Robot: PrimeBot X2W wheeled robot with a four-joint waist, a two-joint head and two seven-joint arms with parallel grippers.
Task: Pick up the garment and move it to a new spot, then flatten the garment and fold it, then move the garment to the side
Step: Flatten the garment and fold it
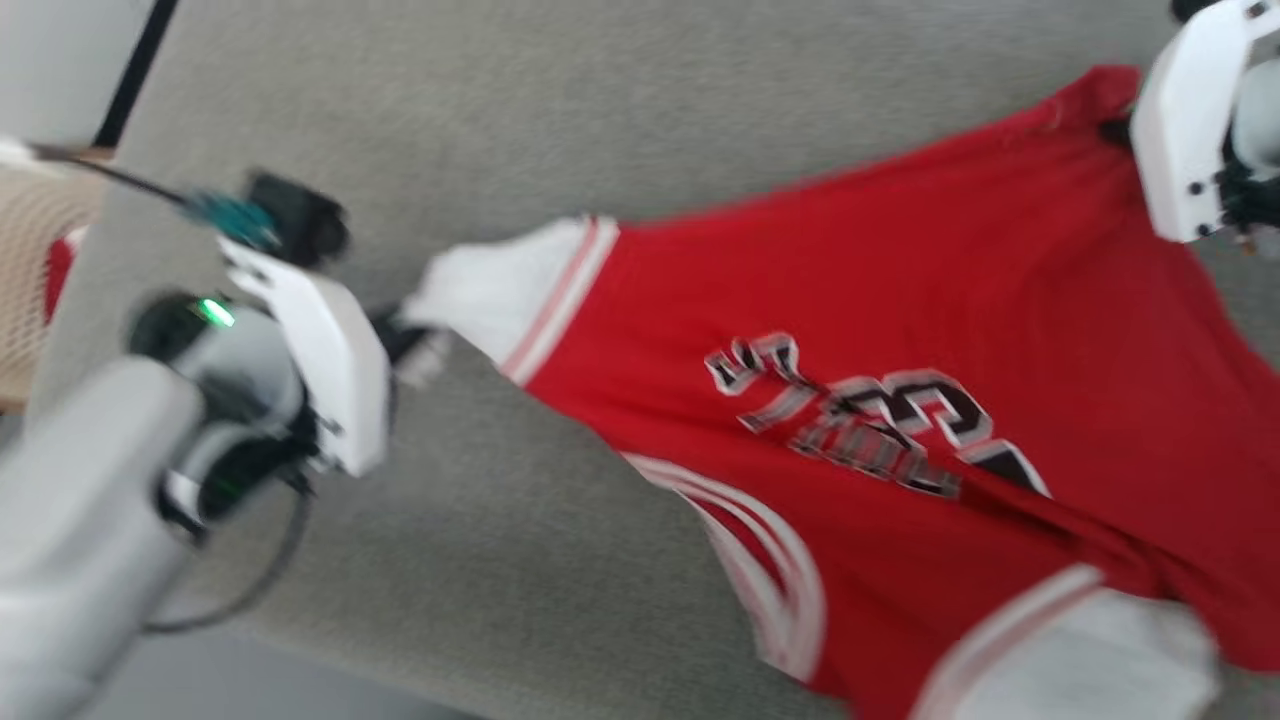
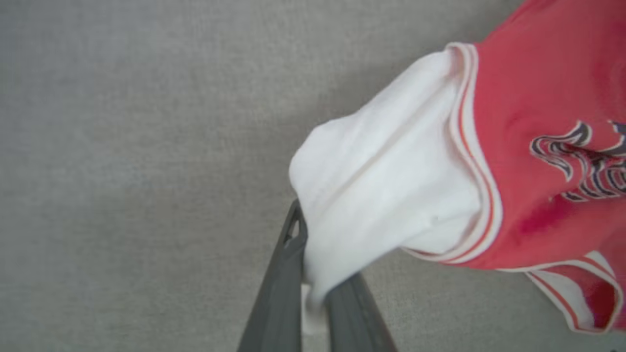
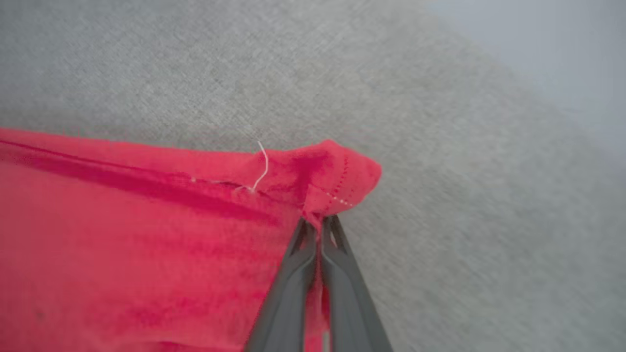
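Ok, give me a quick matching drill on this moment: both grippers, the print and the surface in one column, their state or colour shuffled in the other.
1. left gripper
2. right gripper
3. print
4. surface

A. grey, spread under the garment
B. jaws shut on the red corner
C. black with white edges
D. jaws shut on the white sleeve

Pairs: 1-D, 2-B, 3-C, 4-A.
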